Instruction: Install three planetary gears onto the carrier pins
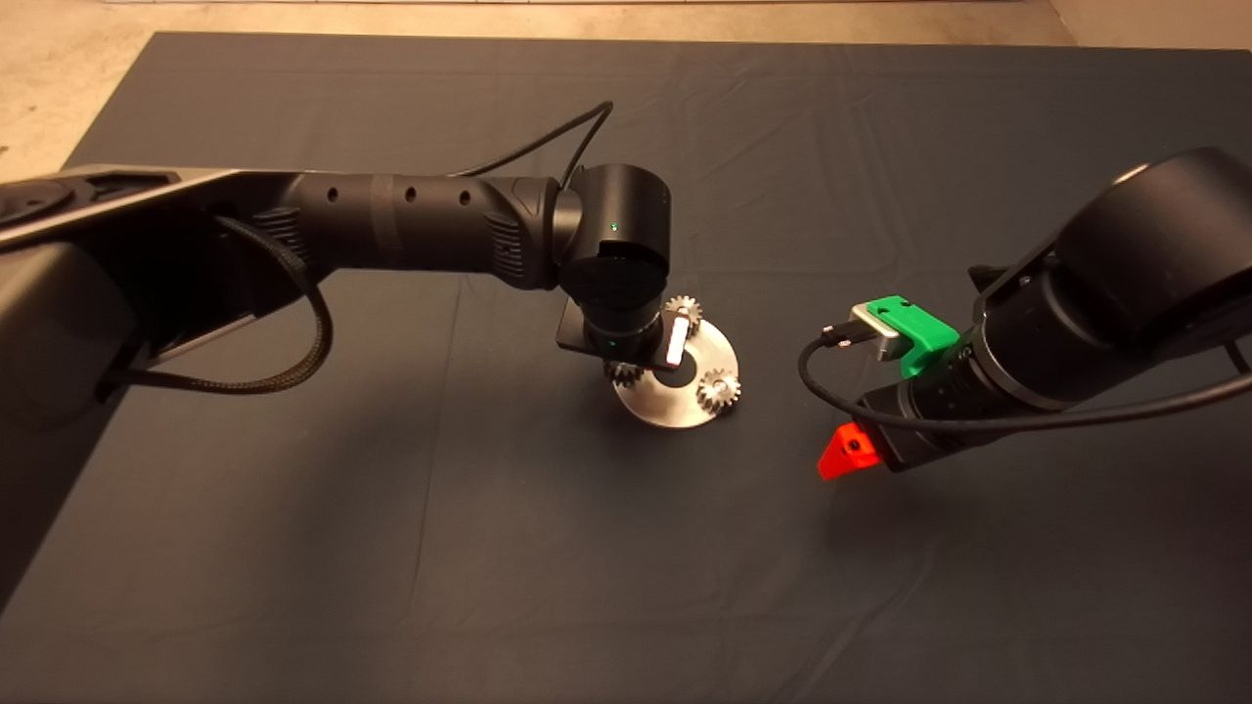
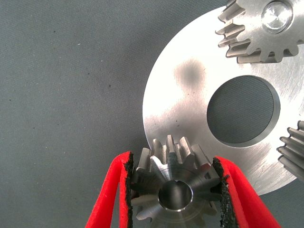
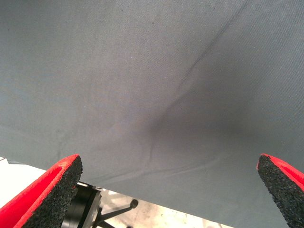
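Over the carrier disc point(image 2: 190, 109), the left gripper point(image 2: 173, 190) pinches the third planetary gear point(image 2: 173, 187) between its fingers, likely aligning its bore with the last pin; two gears point(image 1: 719, 389) already sit installed. Beside the disc, the right gripper point(image 3: 166, 190) idles, fingers spread.

the mat point(image 1: 391, 548) is a dark slate grey with faint creases, and the floor point(image 1: 59, 68) beyond it is pale beige. the disc point(image 2: 190, 99) is bright brushed silver with a dull smudge, and its central hole point(image 2: 243, 110) shows the grey mat. the three gears point(image 2: 173, 183) are silver-grey with darker shadowed teeth. the left gripper point(image 2: 175, 190) has red fingers point(image 2: 111, 194) lined with black pads. the right gripper point(image 3: 168, 190) is the same red with speckled black pads, on a green mount point(image 1: 915, 332). both arms point(image 1: 411, 210) are black.
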`<state>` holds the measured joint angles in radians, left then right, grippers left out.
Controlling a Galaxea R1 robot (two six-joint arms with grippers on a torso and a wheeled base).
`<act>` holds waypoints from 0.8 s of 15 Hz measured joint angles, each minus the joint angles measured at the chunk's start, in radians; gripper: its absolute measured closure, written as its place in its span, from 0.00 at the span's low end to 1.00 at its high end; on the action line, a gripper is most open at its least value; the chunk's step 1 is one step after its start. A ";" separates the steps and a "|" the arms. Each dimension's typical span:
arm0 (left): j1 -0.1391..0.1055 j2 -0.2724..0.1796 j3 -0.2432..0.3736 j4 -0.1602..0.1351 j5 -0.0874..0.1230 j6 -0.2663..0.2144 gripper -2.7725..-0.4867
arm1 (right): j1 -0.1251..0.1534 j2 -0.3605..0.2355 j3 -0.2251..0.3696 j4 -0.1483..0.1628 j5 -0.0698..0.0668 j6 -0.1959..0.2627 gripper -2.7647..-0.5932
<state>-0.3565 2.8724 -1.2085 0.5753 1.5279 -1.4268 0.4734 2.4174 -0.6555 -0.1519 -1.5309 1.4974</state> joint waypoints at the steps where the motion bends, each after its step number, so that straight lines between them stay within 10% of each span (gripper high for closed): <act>1: 0.002 0.003 0.000 0.007 0.000 -0.001 0.85 | 0.000 0.000 0.000 0.000 0.000 0.000 0.01; 12: 0.011 0.012 0.000 0.028 0.004 -0.006 0.85 | 0.000 -0.002 0.000 0.000 0.000 0.000 0.01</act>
<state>-0.3457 2.8845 -1.2085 0.6036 1.5317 -1.4332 0.4734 2.4155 -0.6555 -0.1519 -1.5309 1.4974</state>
